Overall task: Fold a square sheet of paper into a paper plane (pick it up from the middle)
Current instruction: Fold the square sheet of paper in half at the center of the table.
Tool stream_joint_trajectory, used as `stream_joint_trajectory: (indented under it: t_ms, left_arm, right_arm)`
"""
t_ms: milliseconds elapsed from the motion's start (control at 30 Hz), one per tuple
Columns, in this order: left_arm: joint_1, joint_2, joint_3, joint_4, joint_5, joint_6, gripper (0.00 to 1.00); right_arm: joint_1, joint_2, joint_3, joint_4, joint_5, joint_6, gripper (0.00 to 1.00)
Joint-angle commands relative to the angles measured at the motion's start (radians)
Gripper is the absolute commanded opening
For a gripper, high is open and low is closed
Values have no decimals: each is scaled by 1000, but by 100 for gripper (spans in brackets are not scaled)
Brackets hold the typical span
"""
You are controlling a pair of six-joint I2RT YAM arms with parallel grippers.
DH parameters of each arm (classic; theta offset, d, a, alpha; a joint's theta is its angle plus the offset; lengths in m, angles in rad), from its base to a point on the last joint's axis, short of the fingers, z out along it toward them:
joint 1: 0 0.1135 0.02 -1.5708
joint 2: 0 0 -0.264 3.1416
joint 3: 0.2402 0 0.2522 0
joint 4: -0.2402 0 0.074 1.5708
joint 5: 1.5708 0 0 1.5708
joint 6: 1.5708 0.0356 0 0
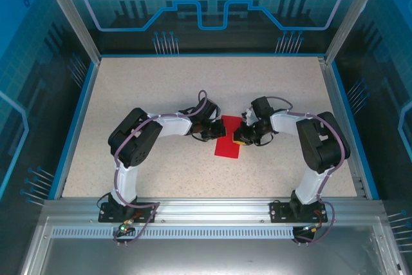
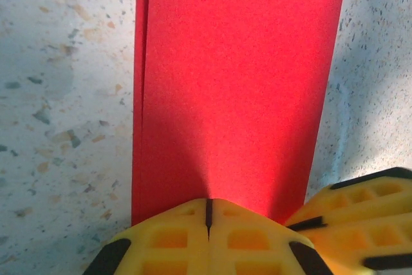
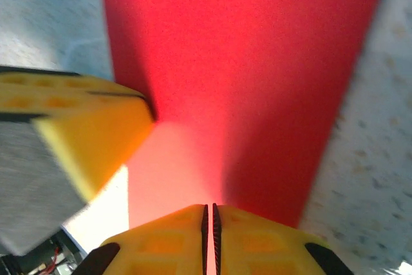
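- i see a speckled tabletop (image 1: 161,88) with a blue rim (image 1: 76,120), translucent blue walls (image 1: 212,4) around it, and a metal rail (image 1: 212,207) carrying both arm bases.
- the red paper sheet (image 1: 227,145) lies mid-tabletop, folded to a narrow rectangle, with the two hands over its middle.
- both arms have their elbows out and reach inward, wrists low, facing each other across the sheet.
- left hand (image 1: 215,133): yellow fingers pressed together, pressing down on the sheet.
- right hand (image 1: 243,137): fingers together but for a hairline slit, with the sheet lying under them, so it looks pressed down.
- the left wrist view shows a doubled layer along the sheet's left edge and the right hand just beside the left.
- the right wrist view shows a blurred left finger (image 3: 84,140) touching the sheet.
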Motion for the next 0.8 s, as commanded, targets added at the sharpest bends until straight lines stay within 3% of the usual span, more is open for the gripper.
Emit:
stream_joint_trajectory:
  t_ms: [0,333,533,767]
  left_arm:
    - [-15,58,-60,-159,-73,18,0]
    - [-15,56,-57,-162,-73,19,0]
    - [-14,53,-60,-163,-73,16,0]
    - [-14,60,-63,-156,-70,9,0]
  right_arm:
    - [5,13,-40,41,11,11,13]
    - [-4,-129,-67,10,-70,-19,16]
    - [14,-134,-132,40,-119,-20,16]
    - [20,-86,-163,-4,-74,-57,17]
